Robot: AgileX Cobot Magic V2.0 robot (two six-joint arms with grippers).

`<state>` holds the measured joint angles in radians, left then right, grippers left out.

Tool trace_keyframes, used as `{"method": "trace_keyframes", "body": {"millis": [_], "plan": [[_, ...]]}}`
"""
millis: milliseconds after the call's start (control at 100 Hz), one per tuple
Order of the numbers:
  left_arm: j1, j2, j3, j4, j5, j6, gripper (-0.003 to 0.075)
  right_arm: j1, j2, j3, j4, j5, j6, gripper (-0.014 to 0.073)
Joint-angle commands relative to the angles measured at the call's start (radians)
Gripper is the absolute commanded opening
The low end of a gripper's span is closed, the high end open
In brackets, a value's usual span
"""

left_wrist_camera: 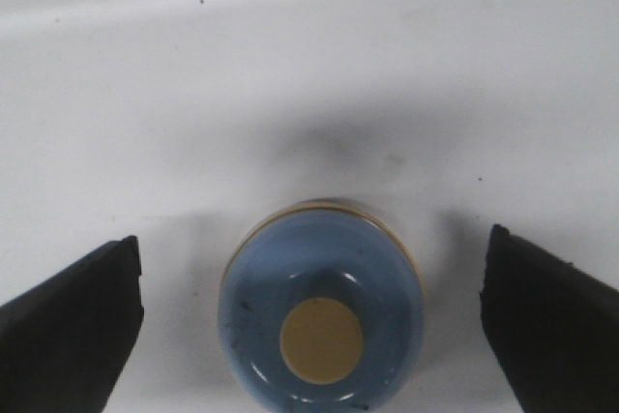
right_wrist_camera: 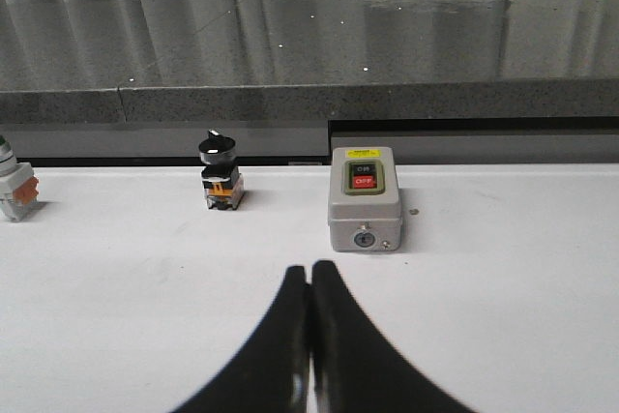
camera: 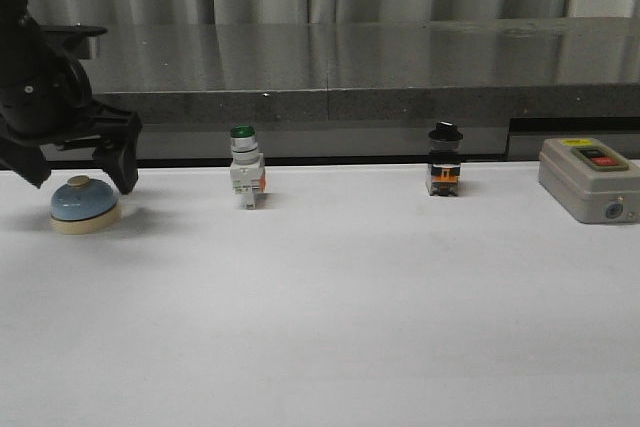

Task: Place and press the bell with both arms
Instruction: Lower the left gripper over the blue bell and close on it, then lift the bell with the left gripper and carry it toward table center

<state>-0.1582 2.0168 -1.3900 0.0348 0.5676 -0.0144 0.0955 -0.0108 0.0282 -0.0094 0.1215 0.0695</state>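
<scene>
Both fingers of my left gripper (camera: 78, 175) stand apart around the bell (camera: 85, 204); its smooth dome looks slippery, so I'd grip the base.

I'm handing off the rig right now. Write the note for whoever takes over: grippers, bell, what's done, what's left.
Left gripper: jaws open, one on each side of the bell, not touching it.
Right gripper: jaws shut, empty, high over the table short of the grey switch box.
Bell: upright at the table's far left, button up.
Done: left arm lined up over the bell.
Left: close on the bell, place it, press the button.
</scene>
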Motion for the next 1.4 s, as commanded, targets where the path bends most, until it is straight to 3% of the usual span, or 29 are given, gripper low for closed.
{"method": "trace_keyframes", "body": {"millis": [0, 330, 400, 570, 670, 1020, 1390], "plan": [[0.000, -0.034, -0.030, -0.001, -0.023, -0.001, 0.0662, -0.007, -0.014, -0.015, -0.012, -0.088, -0.007, -0.0060], [0.000, -0.017, -0.030, -0.001, 0.002, -0.001, 0.0629, -0.007, -0.014, -0.015, -0.012, -0.088, -0.007, -0.0060], [0.000, -0.017, -0.030, -0.001, 0.006, -0.001, 0.0557, -0.007, -0.014, -0.015, -0.012, -0.088, -0.007, -0.0060], [0.000, -0.017, -0.030, -0.001, 0.006, -0.001, 0.0300, -0.007, -0.014, -0.015, -0.012, -0.088, -0.007, -0.0060], [0.000, -0.026, -0.030, -0.001, 0.019, -0.001, 0.0225, -0.007, -0.014, -0.015, -0.012, -0.088, -0.007, -0.0060], [-0.080, -0.181, -0.030, -0.010, 0.070, -0.001, 0.0221, -0.007, -0.014, -0.015, -0.012, -0.088, -0.007, -0.0060], [-0.373, -0.214, -0.030, -0.015, 0.057, -0.001, 0.0221, -0.007, -0.014, -0.015, -0.012, -0.088, -0.007, -0.0060]]}}
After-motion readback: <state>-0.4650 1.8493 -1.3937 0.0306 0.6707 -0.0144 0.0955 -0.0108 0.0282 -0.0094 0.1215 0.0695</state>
